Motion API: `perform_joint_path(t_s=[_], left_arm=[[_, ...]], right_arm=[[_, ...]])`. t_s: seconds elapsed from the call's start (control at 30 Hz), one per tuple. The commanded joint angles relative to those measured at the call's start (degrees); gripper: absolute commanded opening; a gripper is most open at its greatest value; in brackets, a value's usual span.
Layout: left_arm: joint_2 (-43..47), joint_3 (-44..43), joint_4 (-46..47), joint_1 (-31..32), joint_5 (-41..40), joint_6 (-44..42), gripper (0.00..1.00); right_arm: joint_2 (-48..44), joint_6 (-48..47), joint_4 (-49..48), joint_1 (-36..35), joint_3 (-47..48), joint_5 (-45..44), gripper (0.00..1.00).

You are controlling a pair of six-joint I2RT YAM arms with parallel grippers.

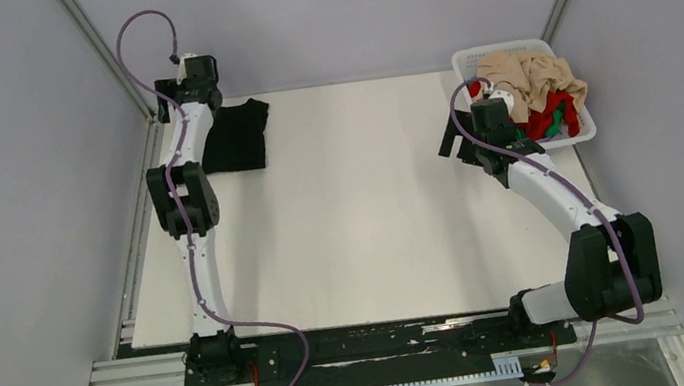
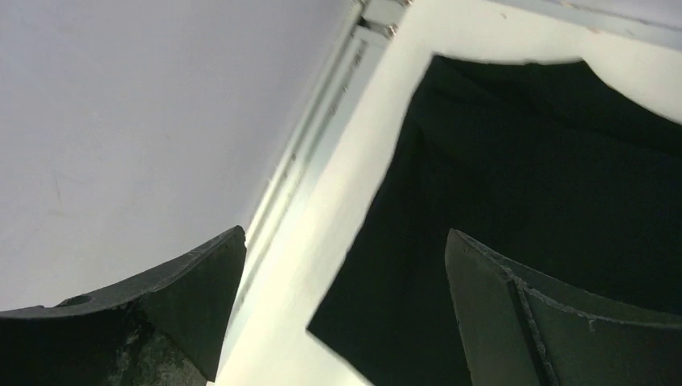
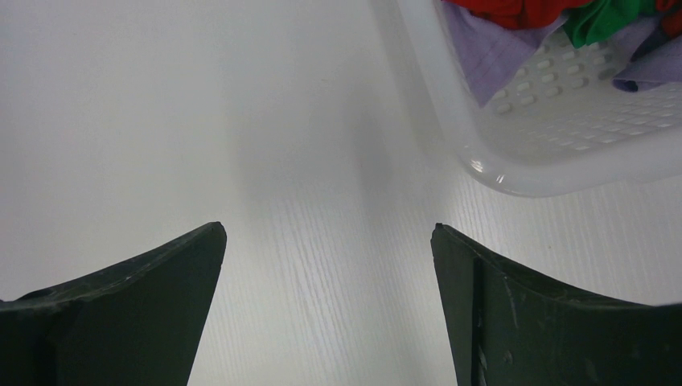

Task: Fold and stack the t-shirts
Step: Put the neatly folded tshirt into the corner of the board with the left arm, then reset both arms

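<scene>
A folded black t-shirt lies at the table's far left corner; it fills the right half of the left wrist view. My left gripper hovers over its far left edge, open and empty. The beige t-shirt lies on top of the red and green t-shirts in the white basket at the far right. My right gripper is open and empty over bare table just left of the basket. Red and green cloth show in the right wrist view.
The white basket's corner lies just right of my right fingers. A metal frame rail runs along the table's left edge beside the black shirt. Grey walls close in the left, right and back.
</scene>
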State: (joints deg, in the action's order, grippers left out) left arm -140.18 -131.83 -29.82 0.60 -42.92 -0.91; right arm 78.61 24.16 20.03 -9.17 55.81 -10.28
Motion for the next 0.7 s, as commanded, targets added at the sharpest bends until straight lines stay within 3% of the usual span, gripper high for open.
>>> perform_joint_path(t_s=[0.0,0.1,0.2,0.27,0.43,0.53,0.67], left_arm=[[17.8,11.6,-2.7,-0.4,17.0,13.9,1.00],[30.4,24.0,1.4,-0.4,29.1,19.2,1.00],[41.9,44.7,11.1,-0.4,45.9,23.5,1.00],[50.6,56.5,17.0,-0.4,52.4,26.2,1.00],[69.4,76.7,17.3,4.3,49.7,30.7,1.00],[77.4,82.4,14.6,11.5,47.0,31.3,1.00],[84.8,90.5,12.3,14.4,46.8,34.6,1.00]], right_arm=[[-6.6,3.7,-2.6,0.7,-1.0,2.9,1.00],[-10.7,4.9,-2.6,1.1,-3.7,4.8,1.00],[-14.8,5.7,-2.6,1.7,-6.6,6.5,1.00],[-17.3,5.9,-2.5,1.8,-8.5,7.3,1.00],[-23.0,6.2,-2.2,1.8,-13.5,10.3,1.00],[-26.3,6.8,-2.3,1.7,-16.7,11.9,1.00],[-29.3,7.9,-2.3,1.7,-20.7,11.3,1.00]])
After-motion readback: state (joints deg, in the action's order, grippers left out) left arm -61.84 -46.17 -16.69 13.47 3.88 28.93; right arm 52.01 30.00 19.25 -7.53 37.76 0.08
